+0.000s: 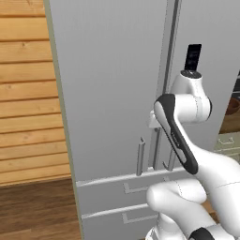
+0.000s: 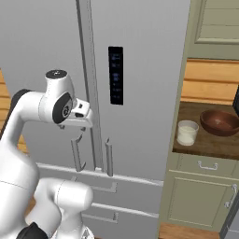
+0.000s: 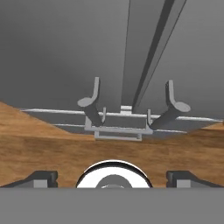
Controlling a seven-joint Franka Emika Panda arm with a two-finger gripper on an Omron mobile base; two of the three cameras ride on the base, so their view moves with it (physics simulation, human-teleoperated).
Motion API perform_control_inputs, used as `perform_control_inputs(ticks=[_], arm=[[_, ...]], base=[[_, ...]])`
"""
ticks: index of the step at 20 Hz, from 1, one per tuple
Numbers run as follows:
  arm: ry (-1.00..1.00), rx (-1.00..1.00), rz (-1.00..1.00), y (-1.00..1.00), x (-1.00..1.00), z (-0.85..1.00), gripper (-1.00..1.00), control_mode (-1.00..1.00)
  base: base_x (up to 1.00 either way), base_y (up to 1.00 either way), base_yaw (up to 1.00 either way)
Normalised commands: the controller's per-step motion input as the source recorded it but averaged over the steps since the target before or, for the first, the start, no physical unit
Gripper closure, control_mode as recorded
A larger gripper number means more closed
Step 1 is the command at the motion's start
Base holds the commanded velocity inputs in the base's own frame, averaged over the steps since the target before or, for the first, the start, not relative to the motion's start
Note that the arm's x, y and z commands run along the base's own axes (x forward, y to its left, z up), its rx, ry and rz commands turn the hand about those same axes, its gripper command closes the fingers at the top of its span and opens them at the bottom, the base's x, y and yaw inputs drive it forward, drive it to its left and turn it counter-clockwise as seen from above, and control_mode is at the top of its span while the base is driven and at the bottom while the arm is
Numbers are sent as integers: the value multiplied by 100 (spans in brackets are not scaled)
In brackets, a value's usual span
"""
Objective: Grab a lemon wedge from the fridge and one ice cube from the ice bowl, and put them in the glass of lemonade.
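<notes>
The grey fridge (image 2: 140, 70) stands right in front of me with both doors shut, so the lemon wedge is hidden. My gripper (image 3: 113, 177) hangs close to the seam between the doors, above the two bar handles (image 3: 89, 105), and points down along them. Its fingertips (image 3: 41, 177) are spread wide, open, with nothing between them. In the right base view the hand (image 2: 78, 115) sits just above the left door's handle (image 2: 77, 154). The glass of lemonade (image 2: 187, 133) stands on the wooden counter (image 2: 205, 147) right of the fridge, beside a brown bowl (image 2: 219, 122). I cannot make out any ice cube.
Two drawers (image 2: 107, 186) with flat pulls run under the fridge doors, and a black panel (image 2: 115, 74) sits on the right door. Beige cabinets (image 2: 200, 196) carry the counter. A wood-plank wall (image 1: 28, 93) lies left of the fridge, above the wooden floor (image 1: 37, 211).
</notes>
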Motion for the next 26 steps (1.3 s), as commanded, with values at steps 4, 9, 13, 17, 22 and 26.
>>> perform_control_inputs(ticks=[4,9,13,17,22,26], arm=[[0,0,0,0,-8,-5,-100,100],[0,0,0,0,0,0,-100,100],[0,0,0,0,0,0,-100,100],[0,0,0,0,0,0,-100,100],[0,0,0,0,0,0,-100,100],[-4,0,0,0,-10,-1,-100,-100]], base=[[-29,-2,0],[-46,-5,0],[-54,-8,0],[-62,-8,0],[-69,-3,0],[-45,0,0]])
